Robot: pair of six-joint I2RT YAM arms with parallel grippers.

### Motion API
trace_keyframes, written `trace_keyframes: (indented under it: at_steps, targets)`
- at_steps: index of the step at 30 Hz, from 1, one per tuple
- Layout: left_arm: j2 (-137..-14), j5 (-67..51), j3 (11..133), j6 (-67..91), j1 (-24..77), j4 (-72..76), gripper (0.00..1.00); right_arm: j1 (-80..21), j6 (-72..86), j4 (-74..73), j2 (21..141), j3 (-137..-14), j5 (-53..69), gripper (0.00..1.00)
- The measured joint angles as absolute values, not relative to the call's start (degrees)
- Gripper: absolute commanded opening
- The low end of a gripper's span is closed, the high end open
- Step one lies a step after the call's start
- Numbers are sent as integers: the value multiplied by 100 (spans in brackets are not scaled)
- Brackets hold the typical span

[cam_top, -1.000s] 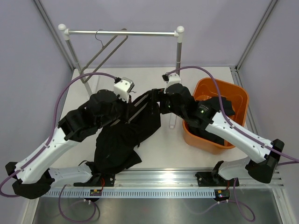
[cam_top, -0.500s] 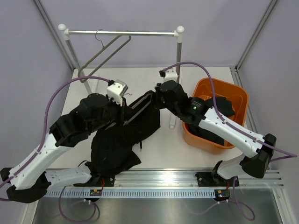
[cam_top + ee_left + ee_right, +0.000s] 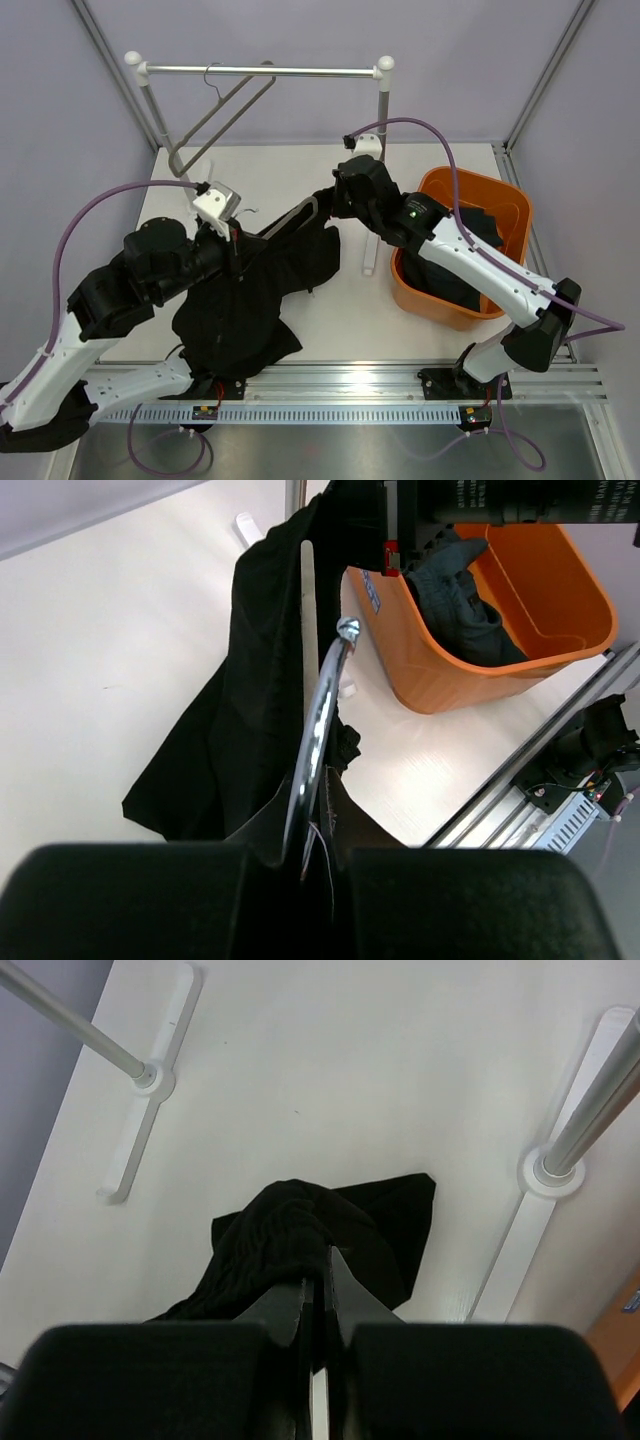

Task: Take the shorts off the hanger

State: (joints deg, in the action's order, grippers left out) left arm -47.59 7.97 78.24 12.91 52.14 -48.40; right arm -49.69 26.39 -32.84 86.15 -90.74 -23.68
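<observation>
Change: your right end effector (image 3: 318, 1285) has just gone from spread to pressed together, pinching a bunch of the shorts (image 3: 250, 310).
Left end effector (image 3: 305, 865): clamped on the hanger (image 3: 298, 213) at its metal hook, drawn back toward the counter's (image 3: 300, 170) left edge.
Meaning: hanger and cloth both look held; pulling apart should strip the shorts.
Shorts: draped on the hanger, mid-counter.
Orange bin (image 3: 505, 190): right edge; holds one dark garment (image 3: 460, 590).
</observation>
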Motion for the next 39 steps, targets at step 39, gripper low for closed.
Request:
trace_keyframes:
  at_steps: [39]
  targets:
    - [-5961, 2834, 6206, 701, 5216, 2202, 0, -7773, 2226, -4589, 8173, -9918, -2827, 0]
